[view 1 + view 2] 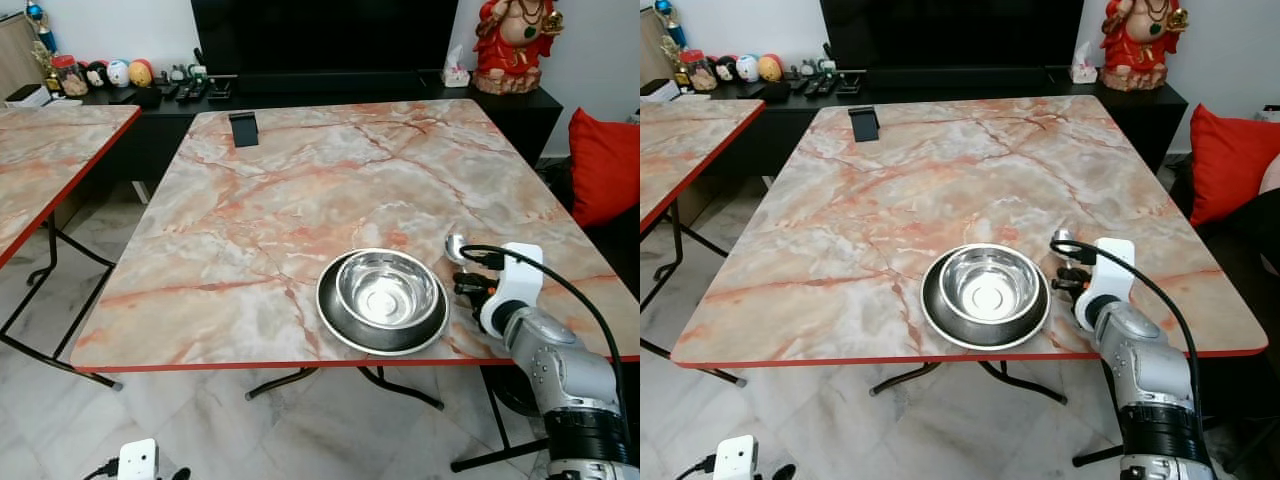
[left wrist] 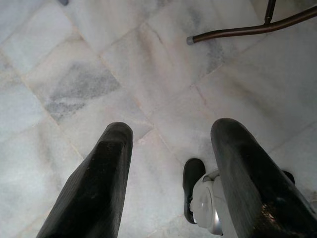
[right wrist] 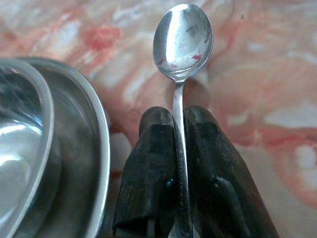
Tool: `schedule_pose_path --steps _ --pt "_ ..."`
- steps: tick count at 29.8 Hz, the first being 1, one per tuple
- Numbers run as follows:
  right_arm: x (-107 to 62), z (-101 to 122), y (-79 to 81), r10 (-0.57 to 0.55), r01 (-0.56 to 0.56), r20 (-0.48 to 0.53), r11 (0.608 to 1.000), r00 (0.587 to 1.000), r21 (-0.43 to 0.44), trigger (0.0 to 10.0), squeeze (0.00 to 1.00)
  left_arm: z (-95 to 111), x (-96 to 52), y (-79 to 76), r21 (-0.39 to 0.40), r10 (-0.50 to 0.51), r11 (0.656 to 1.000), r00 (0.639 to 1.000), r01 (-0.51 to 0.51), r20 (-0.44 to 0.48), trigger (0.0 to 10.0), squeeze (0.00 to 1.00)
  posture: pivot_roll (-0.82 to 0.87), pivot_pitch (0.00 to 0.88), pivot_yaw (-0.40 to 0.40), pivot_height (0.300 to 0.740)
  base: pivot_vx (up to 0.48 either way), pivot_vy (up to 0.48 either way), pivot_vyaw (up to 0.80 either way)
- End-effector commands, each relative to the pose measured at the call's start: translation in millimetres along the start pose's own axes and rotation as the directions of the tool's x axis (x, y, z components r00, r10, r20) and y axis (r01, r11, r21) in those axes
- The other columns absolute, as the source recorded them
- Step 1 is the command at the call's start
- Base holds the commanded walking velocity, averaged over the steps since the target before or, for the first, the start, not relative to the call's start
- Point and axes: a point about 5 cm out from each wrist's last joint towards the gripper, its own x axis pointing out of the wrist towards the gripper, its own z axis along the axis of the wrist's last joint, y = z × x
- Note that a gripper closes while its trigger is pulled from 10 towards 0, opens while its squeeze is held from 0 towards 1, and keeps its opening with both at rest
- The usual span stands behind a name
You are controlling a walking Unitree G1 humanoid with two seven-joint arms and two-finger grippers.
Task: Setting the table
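A steel bowl rests on a dark plate with a steel rim near the front edge of the marble table. Just right of the plate, my right gripper is shut on a steel spoon, held by its handle between the two fingers. The spoon's bowl points away from me, low over the tabletop. Down at my side, my left gripper hangs open over the floor.
A small black stand sits at the table's far left. A second marble table stands to the left. Behind are a dark TV bench with small items and a red figurine. A red cushion lies to the right.
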Motion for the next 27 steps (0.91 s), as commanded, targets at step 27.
schedule_pose_path --steps 27 --pt "6.8 -13 7.2 -0.009 0.009 -0.038 1.0 0.999 -0.008 10.0 0.0 -6 -2.1 6.6 0.011 0.004 1.0 0.999 -0.003 -0.038 10.0 0.0 -0.12 0.0 0.057 0.707 0.0 0.0 0.0"
